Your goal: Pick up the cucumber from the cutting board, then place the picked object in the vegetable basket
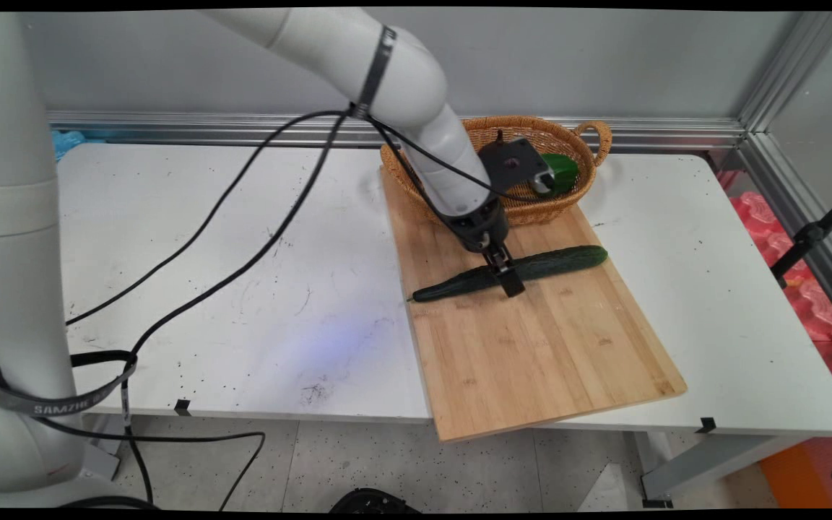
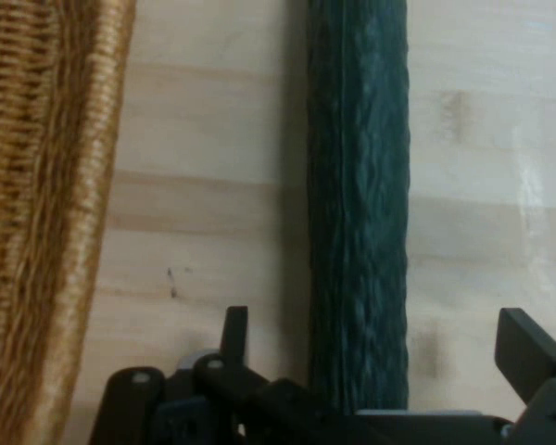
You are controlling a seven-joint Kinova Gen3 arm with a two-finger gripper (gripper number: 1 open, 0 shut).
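The arm [image 1: 416, 94] is built of smooth, rounded white links, with thin black cables [image 1: 243, 217] running along it under a black strap. A grey band printed with white letters circles its base column, and the end effector [image 1: 504, 273] is black, with two flat, squared fingers [image 2: 528, 352] on a jointed linkage.

From my remote seat I get even, soft overhead light in the main view, only faint shadows under the cucumber [image 1: 513, 272] and basket [image 1: 531, 209] on the matte worktop [image 1: 243, 289], while the hand view is dimmer, slightly soft, its pincer [image 2: 380, 357] linkage dark.
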